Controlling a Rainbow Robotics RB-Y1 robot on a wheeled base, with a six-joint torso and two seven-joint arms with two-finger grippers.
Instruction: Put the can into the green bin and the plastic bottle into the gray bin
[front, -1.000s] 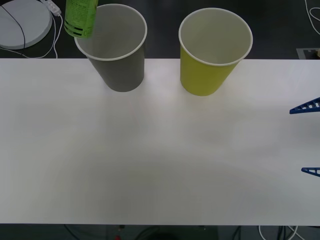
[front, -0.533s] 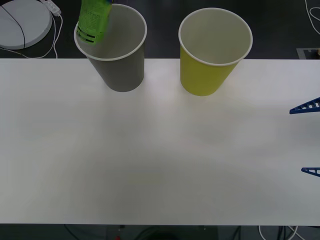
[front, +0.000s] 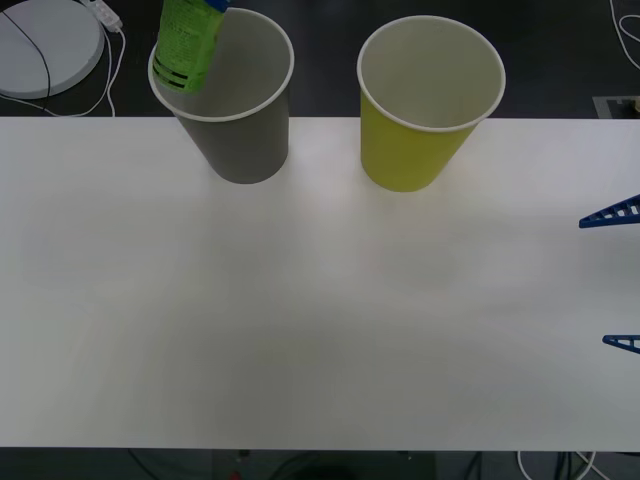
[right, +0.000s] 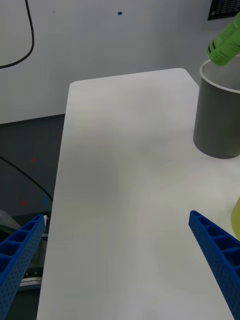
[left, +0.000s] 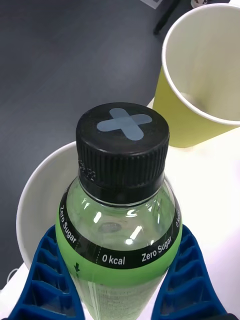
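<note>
1. Hanging over the gray bin's (front: 232, 95) ten-o'clock rim, the plastic bottle (front: 186, 42) has barely shifted in the last half second (carry finished, release looks due).
2. The left gripper (left: 120, 280) shows at the left wrist, clamped on the bottle's shoulders, cap away from the bin.
3. The right gripper (right: 120, 260) waits spread apart at three o'clock; the green bin (front: 425, 100) looks empty.

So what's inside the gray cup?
The gray bin looks empty inside. The plastic bottle hangs over its rim, held by the left gripper. Its bottom is hidden.

a white table (front: 300, 330), and a round white disc (front: 45, 45) with cable behind it.
</note>
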